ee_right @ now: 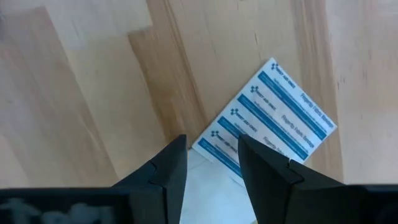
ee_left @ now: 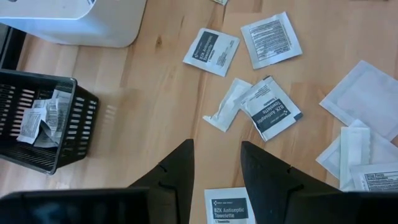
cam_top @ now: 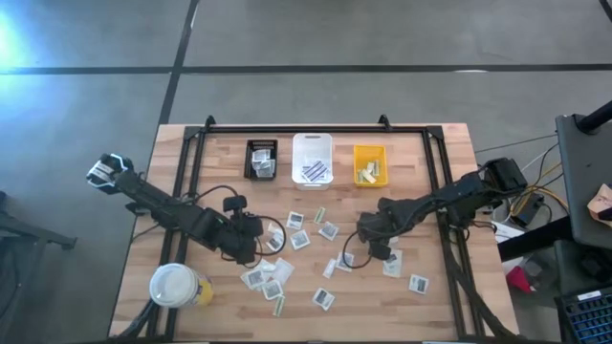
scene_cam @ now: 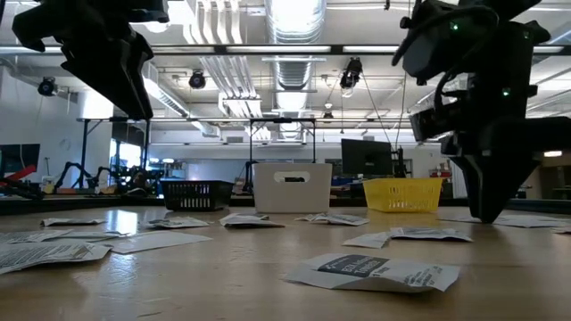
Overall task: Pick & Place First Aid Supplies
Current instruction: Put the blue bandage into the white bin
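Note:
The first aid supplies (cam_top: 298, 241) lie scattered flat on the wooden table: white squares with dark print, blue-striped ones and pale strips. My left gripper (ee_left: 216, 168) is open and hovers above a white towelette packet (ee_left: 227, 208); in the low view it hangs high (scene_cam: 103, 53). My right gripper (ee_right: 211, 168) is open and low over the table (scene_cam: 486, 201). Its fingers stand either side of the corner of a blue-striped packet (ee_right: 270, 118), which overlaps a plain white packet (ee_right: 208, 186). My right gripper points down from above, with its fingertips (scene_cam: 488, 217) at table level by the blue-striped packet's near corner (ee_right: 214, 143). I cannot tell whether they touch the packet.
Along the far edge stand a black bin (cam_top: 261, 159) holding packets, a white bin (cam_top: 312, 158) with blue-striped ones, and a yellow bin (cam_top: 370, 164) with pale strips. A large white-lidded cup (cam_top: 174, 285) stands near the table's near left corner. A black frame (cam_top: 316, 129) borders the work area.

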### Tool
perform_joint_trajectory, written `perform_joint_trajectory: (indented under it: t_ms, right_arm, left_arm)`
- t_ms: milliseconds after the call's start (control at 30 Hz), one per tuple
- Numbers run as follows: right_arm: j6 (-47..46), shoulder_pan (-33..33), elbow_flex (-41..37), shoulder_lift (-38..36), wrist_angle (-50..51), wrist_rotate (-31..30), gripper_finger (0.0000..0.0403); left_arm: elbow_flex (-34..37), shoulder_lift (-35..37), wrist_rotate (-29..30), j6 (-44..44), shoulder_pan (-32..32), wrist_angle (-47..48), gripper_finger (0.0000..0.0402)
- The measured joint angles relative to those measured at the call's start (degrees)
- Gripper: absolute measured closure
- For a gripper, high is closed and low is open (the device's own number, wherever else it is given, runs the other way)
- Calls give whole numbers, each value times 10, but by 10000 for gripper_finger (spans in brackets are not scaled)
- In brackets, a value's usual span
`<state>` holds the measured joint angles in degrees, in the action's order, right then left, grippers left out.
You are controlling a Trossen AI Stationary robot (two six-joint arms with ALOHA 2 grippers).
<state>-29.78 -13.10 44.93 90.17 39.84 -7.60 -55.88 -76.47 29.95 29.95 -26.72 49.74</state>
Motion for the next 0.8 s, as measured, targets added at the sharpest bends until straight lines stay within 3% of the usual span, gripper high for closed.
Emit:
perform_joint_trajectory:
  t_ms: [267, 800]
  right_arm:
    - [-13, 0, -11, -1, -8, -6, 280]
    - [-33, 18, -41, -3, -51, -16, 362]
  left_arm:
    - [0, 0, 2, 0, 0, 0, 275]
    - [0, 0, 7, 0, 0, 0, 275]
